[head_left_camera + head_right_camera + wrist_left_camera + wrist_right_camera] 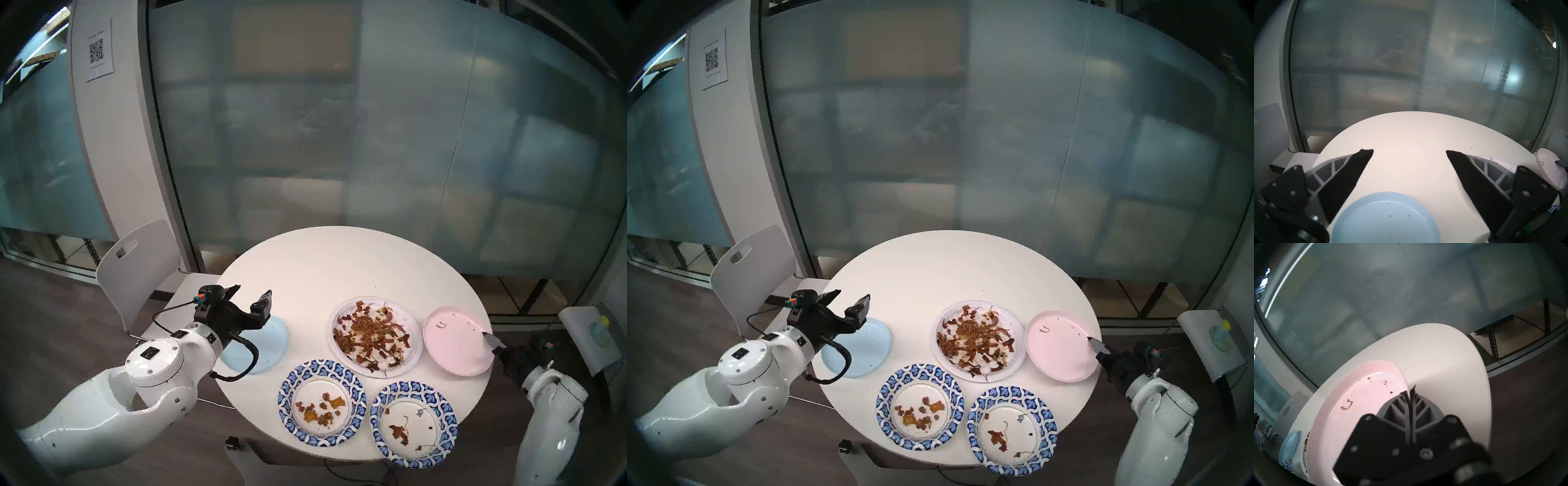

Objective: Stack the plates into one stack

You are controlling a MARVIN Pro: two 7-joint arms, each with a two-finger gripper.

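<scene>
Five plates lie apart on the round white table [339,264]. The large white plate [375,336] holds brown scraps. My right gripper [488,336] is shut on the right rim of the pink plate [454,342], which is tilted; it also shows in the right wrist view [1362,405]. The light blue plate [268,346] lies at the left, also in the left wrist view [1388,218]. My left gripper [251,298] is open and empty above it. Two blue-patterned plates, one [321,404] left and one [412,422] right, sit at the front with scraps.
A white chair [135,271] stands left of the table. A frosted glass wall [373,135] runs behind it. The table's far half [1407,135] is bare. A small stand with a yellow-capped item [600,325] is at the far right.
</scene>
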